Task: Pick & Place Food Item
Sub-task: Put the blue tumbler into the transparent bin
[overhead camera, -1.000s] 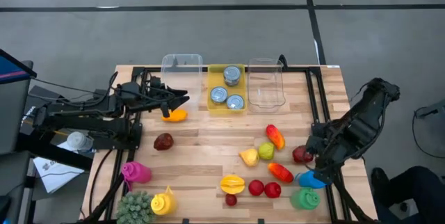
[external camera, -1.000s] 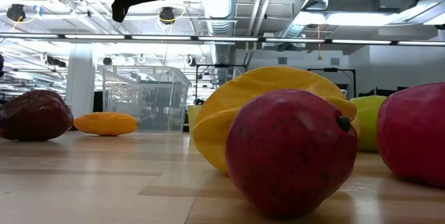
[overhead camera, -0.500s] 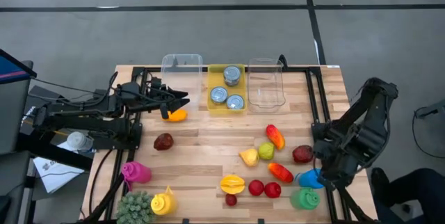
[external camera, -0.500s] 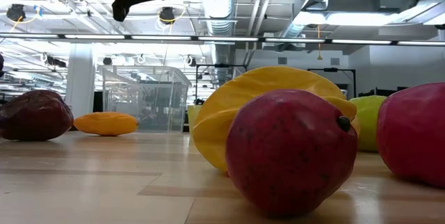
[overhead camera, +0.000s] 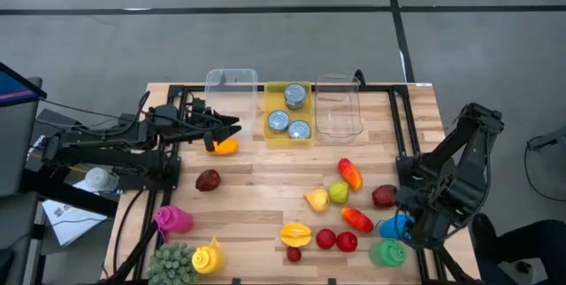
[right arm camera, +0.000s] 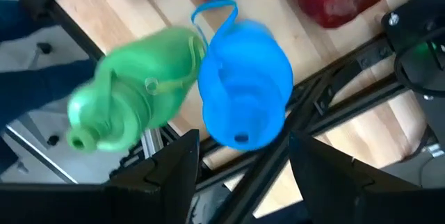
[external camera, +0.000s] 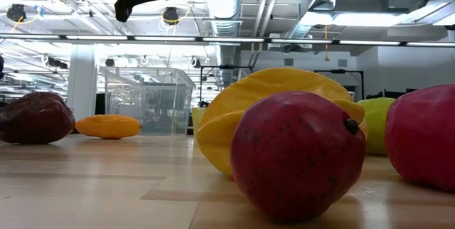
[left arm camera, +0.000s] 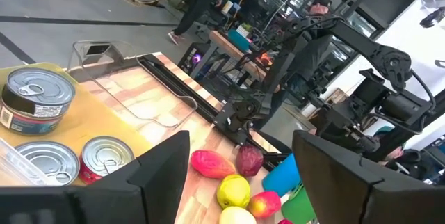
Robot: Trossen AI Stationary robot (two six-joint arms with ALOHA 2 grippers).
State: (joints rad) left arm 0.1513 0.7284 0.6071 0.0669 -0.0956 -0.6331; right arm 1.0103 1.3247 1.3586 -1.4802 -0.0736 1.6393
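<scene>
Orange mango-like fruit (overhead camera: 224,147) is lying well below the left gripper's open, empty jaws, while the right gripper (right arm camera: 240,156) is hanging open far off.

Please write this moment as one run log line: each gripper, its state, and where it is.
left gripper: open, empty, above orange fruit | right gripper: open, empty, over blue bottle

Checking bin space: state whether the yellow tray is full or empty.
Partly full: the yellow plastic tray holds three round metal cans; some floor shows bare.
</scene>
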